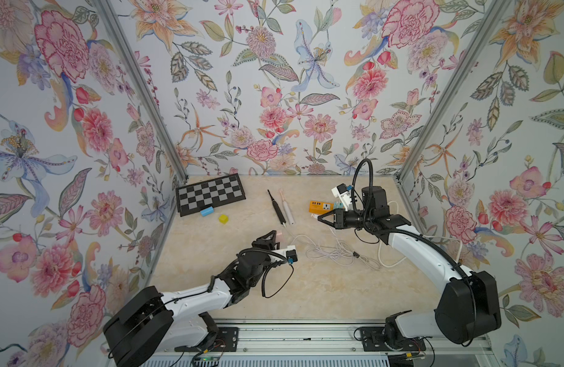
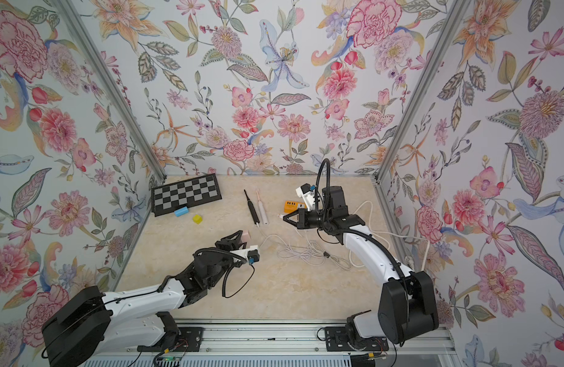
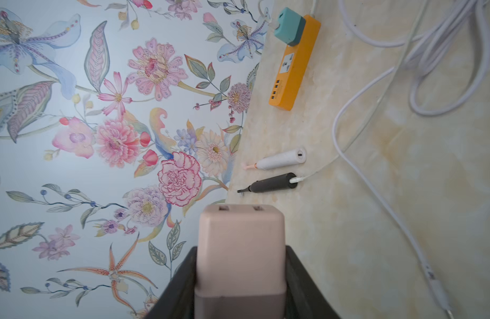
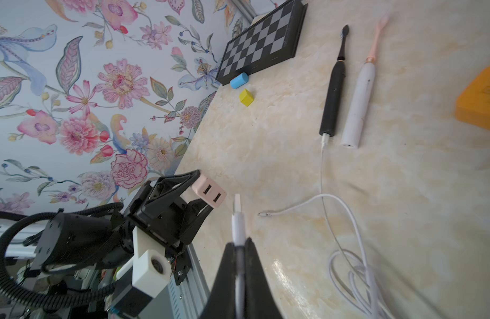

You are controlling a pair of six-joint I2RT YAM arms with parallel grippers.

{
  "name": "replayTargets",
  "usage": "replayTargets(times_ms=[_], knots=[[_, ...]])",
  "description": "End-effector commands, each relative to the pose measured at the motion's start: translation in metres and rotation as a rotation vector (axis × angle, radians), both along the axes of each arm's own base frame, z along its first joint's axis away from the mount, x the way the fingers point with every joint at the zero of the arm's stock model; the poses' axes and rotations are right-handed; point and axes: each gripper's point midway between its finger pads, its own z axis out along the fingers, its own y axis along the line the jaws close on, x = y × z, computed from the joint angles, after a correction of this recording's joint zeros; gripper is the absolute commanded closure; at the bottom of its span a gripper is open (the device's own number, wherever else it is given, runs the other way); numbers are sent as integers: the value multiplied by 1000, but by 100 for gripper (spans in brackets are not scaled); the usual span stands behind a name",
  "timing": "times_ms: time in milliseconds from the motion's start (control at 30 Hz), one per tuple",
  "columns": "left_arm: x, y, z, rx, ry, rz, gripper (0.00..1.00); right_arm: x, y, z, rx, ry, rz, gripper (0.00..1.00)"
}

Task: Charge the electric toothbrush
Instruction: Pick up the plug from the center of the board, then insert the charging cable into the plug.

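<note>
Two slim electric toothbrushes lay flat, side by side, mid-worktop [image 1: 306,292], long axes running front to back, bristle heads aimed at the floral rear wall: the matte black toothbrush [image 1: 276,208], a thin white cable [image 4: 325,139] plugged into its base, and the glossy white toothbrush [image 1: 287,208] with a pink neck. The left jaws, partly open, clamped a rounded pink USB adapter [image 3: 239,248]; the right jaws, almost closed, pinched a white USB plug [image 4: 237,221].
</note>
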Motion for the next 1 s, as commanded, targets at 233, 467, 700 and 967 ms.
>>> replayTargets(times_ms=[233,467,700,967], knots=[[67,-19,160,195,-575,-184,64,0,16,59,218,164,220,100],[75,-42,159,149,-639,-362,67,33,5,79,231,175,135,100],[70,-58,149,80,-693,-448,68,40,13,80,236,204,144,100],[71,-61,138,53,-671,-465,68,31,28,79,233,219,184,100]])
